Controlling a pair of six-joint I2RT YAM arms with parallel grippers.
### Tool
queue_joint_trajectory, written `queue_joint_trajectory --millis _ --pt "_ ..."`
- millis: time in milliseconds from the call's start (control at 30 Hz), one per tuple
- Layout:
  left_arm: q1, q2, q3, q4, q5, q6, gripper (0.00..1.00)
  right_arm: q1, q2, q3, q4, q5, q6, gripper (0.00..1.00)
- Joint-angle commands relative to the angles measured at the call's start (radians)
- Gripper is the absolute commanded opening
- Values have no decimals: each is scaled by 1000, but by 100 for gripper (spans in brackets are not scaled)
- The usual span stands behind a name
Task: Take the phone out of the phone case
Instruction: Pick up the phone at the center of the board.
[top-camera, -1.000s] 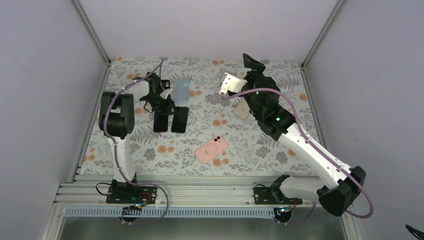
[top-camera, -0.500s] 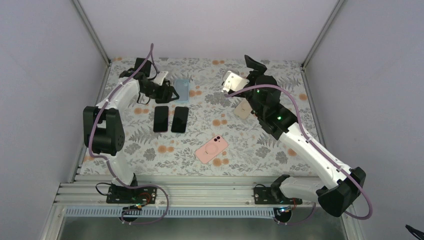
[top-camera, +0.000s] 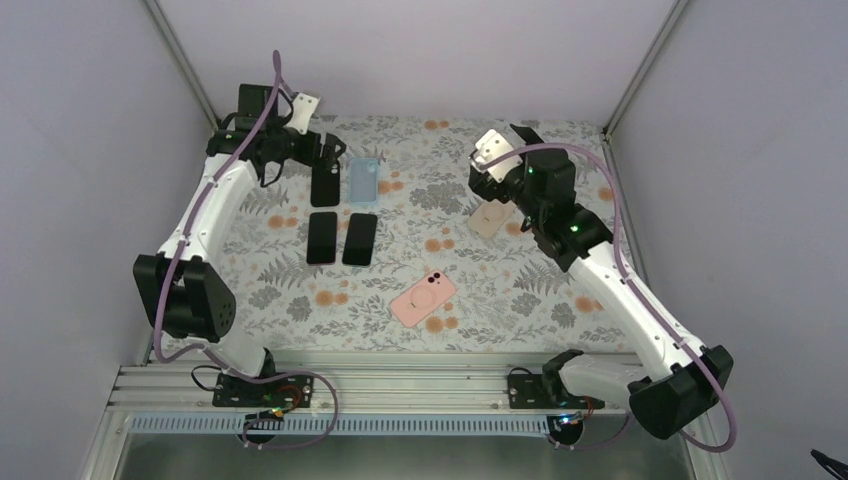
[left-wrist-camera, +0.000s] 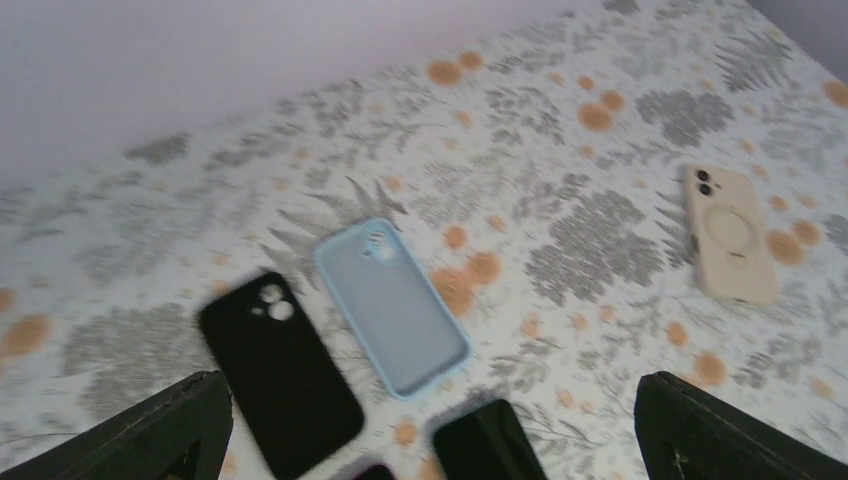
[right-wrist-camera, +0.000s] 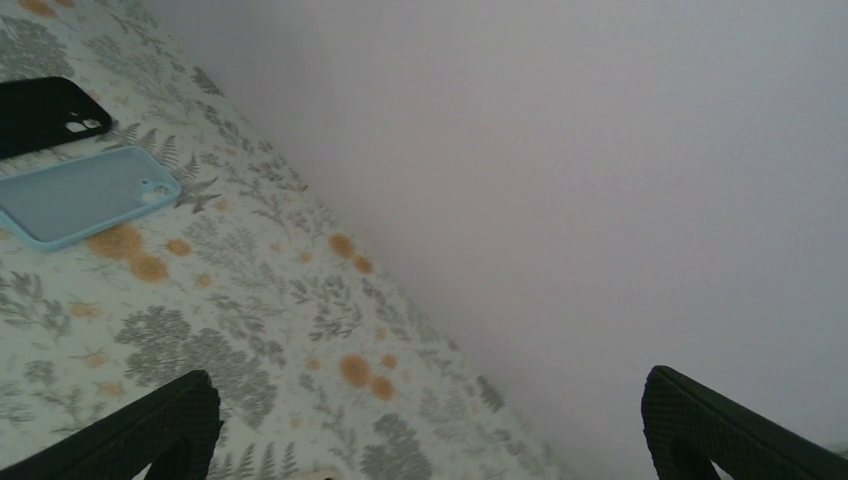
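The left end effector (left-wrist-camera: 432, 390) hangs wide open and empty by the far left corner of the worktop (top-camera: 560, 290). It is over a black case (left-wrist-camera: 280, 375) and a light blue case (left-wrist-camera: 393, 305) lying empty side by side, with two bare black phones (top-camera: 322, 237) just nearer. The right end effector (right-wrist-camera: 430, 385), equally agape and empty, hovers toward the far right just past the beige cased phone (top-camera: 487, 219), my guess for the next one since nothing crowds it. The pink cased phone (top-camera: 423, 298) waits mid-worktop toward the near edge.

You're looking at a lab test cell: plain lilac panels (top-camera: 400, 50) box in a floral-cloth table (top-camera: 300, 310), with aluminium frame posts (top-camera: 185, 65) and a slotted mounting rail (top-camera: 400, 385) up front.
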Motion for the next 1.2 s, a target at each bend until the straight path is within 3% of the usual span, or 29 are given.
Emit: queue_joint_trajectory --millis 0,167,400,867,1167 --pt "9 -47 30 57 -160 32 100 -66 -10 -12 -65 -145 267 99" --pt "10 -78 18 82 -195 3 100 -104 9 -78 -28 -112 479 99" --pt "9 -108 2 120 -327 -41 100 -168 128 -83 -65 -214 676 99" --pt "10 -161 -81 159 -313 -74 100 -363 435 -42 -80 -281 896 99" --pt "10 -162 -110 178 -318 -87 100 -395 617 16 -104 -334 972 99"
